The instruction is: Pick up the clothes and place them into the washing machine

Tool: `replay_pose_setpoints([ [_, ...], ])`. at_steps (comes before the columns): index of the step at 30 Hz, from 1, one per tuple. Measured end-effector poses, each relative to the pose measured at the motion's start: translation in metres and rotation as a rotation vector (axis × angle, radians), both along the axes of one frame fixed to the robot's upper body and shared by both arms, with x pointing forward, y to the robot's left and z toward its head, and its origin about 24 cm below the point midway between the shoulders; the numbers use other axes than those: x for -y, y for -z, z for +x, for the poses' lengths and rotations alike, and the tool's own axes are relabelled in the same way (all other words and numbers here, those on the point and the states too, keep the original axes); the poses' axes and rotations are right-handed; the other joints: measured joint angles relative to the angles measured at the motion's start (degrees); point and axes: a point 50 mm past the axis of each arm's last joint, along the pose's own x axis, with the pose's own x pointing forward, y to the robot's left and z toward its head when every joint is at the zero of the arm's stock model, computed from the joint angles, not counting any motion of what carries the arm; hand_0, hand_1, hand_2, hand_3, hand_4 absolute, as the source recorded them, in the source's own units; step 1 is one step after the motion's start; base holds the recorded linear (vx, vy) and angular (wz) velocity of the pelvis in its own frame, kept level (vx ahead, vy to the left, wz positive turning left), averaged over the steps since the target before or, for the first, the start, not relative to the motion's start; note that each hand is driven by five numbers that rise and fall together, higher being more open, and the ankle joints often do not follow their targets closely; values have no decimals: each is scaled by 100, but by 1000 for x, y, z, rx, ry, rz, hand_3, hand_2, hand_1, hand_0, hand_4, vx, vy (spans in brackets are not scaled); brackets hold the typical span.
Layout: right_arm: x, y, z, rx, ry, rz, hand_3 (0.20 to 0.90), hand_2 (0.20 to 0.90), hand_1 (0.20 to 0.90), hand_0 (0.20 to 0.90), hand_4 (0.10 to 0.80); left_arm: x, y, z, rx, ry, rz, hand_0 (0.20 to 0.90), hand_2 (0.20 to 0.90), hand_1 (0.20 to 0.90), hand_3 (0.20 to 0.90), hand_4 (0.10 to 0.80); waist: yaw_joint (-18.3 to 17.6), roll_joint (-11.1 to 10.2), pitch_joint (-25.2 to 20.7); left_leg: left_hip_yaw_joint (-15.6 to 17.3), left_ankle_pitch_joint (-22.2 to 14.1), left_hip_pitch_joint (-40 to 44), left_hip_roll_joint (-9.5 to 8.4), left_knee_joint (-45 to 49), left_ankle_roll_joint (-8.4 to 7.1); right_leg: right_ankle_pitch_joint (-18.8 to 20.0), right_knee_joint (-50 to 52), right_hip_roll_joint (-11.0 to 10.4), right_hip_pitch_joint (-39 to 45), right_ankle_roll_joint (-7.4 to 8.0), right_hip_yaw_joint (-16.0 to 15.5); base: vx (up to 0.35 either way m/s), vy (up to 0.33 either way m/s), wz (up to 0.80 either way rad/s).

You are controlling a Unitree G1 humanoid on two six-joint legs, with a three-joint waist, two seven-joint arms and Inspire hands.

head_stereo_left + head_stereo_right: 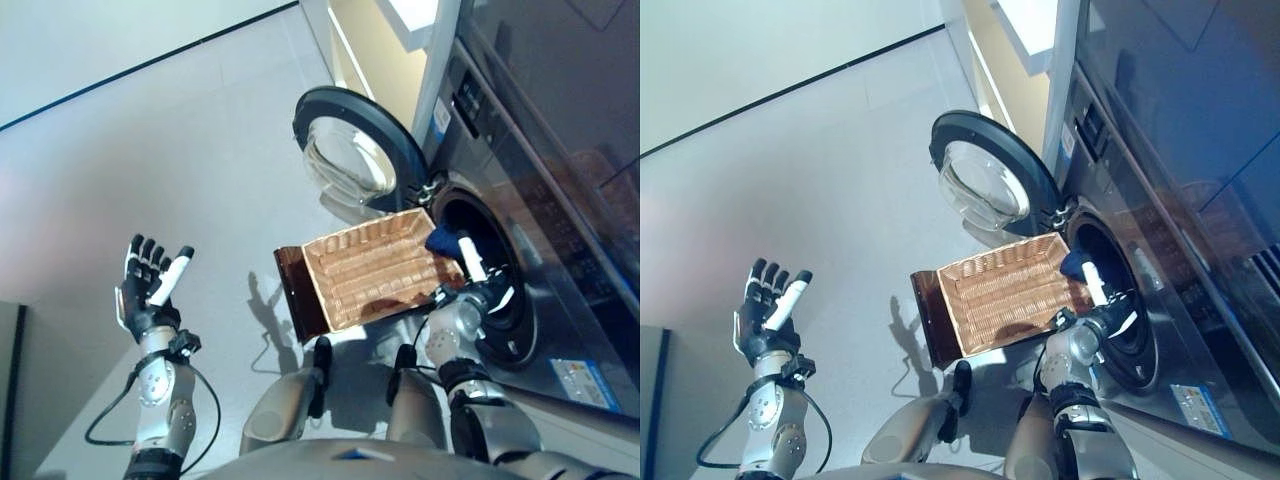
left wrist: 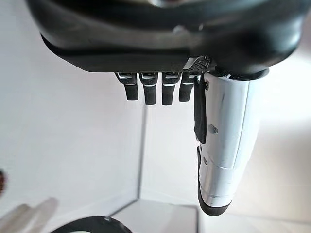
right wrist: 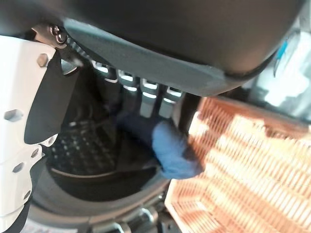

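Observation:
A blue cloth [image 1: 441, 240] lies at the rim of the washing machine's drum opening [image 1: 497, 250], by the far corner of the wicker basket [image 1: 370, 236]. The basket holds nothing and rests on the low brown box [image 1: 296, 292]. My right hand [image 1: 478, 286] reaches to the opening. In the right wrist view its fingers [image 3: 146, 94] are straight and touch the cloth [image 3: 172, 151], with the thumb standing apart. My left hand [image 1: 148, 285] is raised at the far left, open and empty, and its straight fingers [image 2: 160, 90] show in the left wrist view.
The round glass door [image 1: 350, 152] stands open to the left of the drum, beyond the basket. The dark front of the machine [image 1: 560, 180] runs along the right. Pale floor [image 1: 200, 150] lies to the left.

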Motion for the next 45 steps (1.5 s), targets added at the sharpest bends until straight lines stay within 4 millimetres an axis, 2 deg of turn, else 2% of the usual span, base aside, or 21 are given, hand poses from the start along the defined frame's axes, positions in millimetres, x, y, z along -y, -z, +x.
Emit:
replay_pose_setpoints([
  [3,-7,29,-31,-140,-65,17,900,900,900,900,800,-1,19,-11,-107,-5,-5,900,900,900,900,800,-85,-309,-230,-32,25,253,51,-212,-19,26,-255,52,309,16,-123,103,0,10],
  [5,-9,49,-55,-260,-106,17,900,900,900,900,800,0,38,-21,-217,18,11,900,900,900,900,800,-83,-411,-421,-13,37,591,115,-443,-28,115,-598,125,698,46,-159,80,31,-10],
  [6,-12,57,-69,-303,-111,31,900,900,900,900,800,-1,45,-29,-263,17,11,900,900,900,900,800,-90,-506,-631,6,38,624,130,-545,-26,129,-683,144,700,40,-145,70,14,-18],
  [8,-14,66,-84,-339,-118,51,900,900,900,900,800,1,51,-36,-308,33,23,900,900,900,900,800,-117,-583,-730,17,65,774,140,-665,0,207,-867,171,885,87,-153,85,1,-6],
  [11,-14,72,-97,-375,-125,66,900,900,900,900,800,3,54,-41,-332,51,42,900,900,900,900,800,-171,-604,-795,54,81,1024,133,-788,34,352,-1185,191,1225,123,-150,111,20,-5],
  [15,-16,73,-97,-361,-108,89,900,900,900,900,800,1,57,-50,-355,43,46,900,900,900,900,800,-212,-522,-872,108,61,1201,124,-877,53,408,-1355,198,1413,148,-124,35,14,-7],
  [16,-18,74,-98,-354,-90,111,900,900,900,900,800,0,59,-57,-376,42,48,900,900,900,900,800,-218,-472,-894,126,60,1330,131,-924,53,436,-1470,213,1568,177,-123,-124,4,-4],
  [20,-17,64,-83,-270,-47,132,900,900,900,900,800,1,58,-58,-378,53,64,900,900,900,900,800,-201,-362,-791,109,86,1083,111,-808,67,417,-1330,188,1321,149,-130,-296,11,2],
  [23,-21,38,-38,-110,-8,133,900,900,900,900,800,4,40,-31,-274,76,88,900,900,900,900,800,-203,-339,-288,101,52,327,70,-179,88,368,-710,90,586,97,-121,-296,27,10],
  [24,-22,21,-13,-32,10,135,900,900,900,900,800,7,23,-15,-184,107,116,900,900,900,900,800,-223,-314,-16,75,-7,-101,62,145,41,325,-422,57,196,30,-118,-53,4,17],
  [26,-23,-6,20,81,38,145,900,900,900,900,800,15,-1,10,-52,142,139,900,900,900,900,800,-145,-188,393,77,20,-488,44,439,23,275,-47,39,-212,-57,-107,-50,2,15],
  [28,-29,-21,37,138,30,153,900,900,900,900,800,19,-20,22,45,147,151,900,900,900,900,800,-88,-130,521,53,-52,-756,46,638,27,221,149,-9,-497,-95,-89,1,28,4],
  [30,-34,-41,54,219,19,153,900,900,900,900,800,22,-49,30,185,147,201,900,900,900,900,800,-37,-90,645,42,-331,-1207,15,1035,-48,221,97,-10,-825,-93,-112,41,59,-21],
  [31,-35,-49,60,240,24,149,900,900,900,900,800,23,-60,32,233,149,218,900,900,900,900,800,60,0,764,-5,-359,-1271,109,1089,57,195,298,90,-880,-30,-105,53,64,-29],
  [32,-38,-50,62,235,39,162,900,900,900,900,800,23,-70,35,274,160,249,900,900,900,900,800,98,-21,783,46,-349,-1351,96,1215,66,-191,1186,39,-1133,-233,-17,69,73,2],
  [33,-43,-48,62,220,62,192,900,900,900,900,800,21,-85,35,332,174,305,900,900,900,900,800,83,-226,763,105,-353,-1423,-31,1266,60,-764,1524,-45,-1076,-172,73,124,96,8],
  [35,-47,-50,65,226,51,196,900,900,900,900,800,21,-96,34,397,158,331,900,900,900,900,800,125,-194,795,143,-479,-1518,5,1604,-20,-770,1443,21,-1142,-174,103,128,75,-8],
  [36,-50,-47,63,215,50,202,900,900,900,900,800,22,-99,34,410,154,332,900,900,900,900,800,132,-197,799,89,-521,-1499,6,1655,43,-732,1481,4,-1124,-165,98,140,59,0],
  [39,-49,-44,60,205,69,219,900,900,900,900,800,23,-102,37,426,156,335,900,900,900,900,800,105,-202,800,101,-518,-1499,-24,1657,53,-682,1441,-30,-1101,-158,93,191,71,6],
  [40,-47,-39,57,190,76,225,900,900,900,900,800,25,-103,39,430,164,341,900,900,900,900,800,85,-202,801,60,-497,-1422,-72,1651,114,-635,1437,-90,-994,-146,25,187,66,17],
  [45,-44,-23,43,135,99,232,900,900,900,900,800,28,-106,41,445,173,349,900,900,900,900,800,76,-222,785,-154,-612,-1054,-258,1627,174,-805,1416,-265,-490,-21,-156,181,36,28],
])
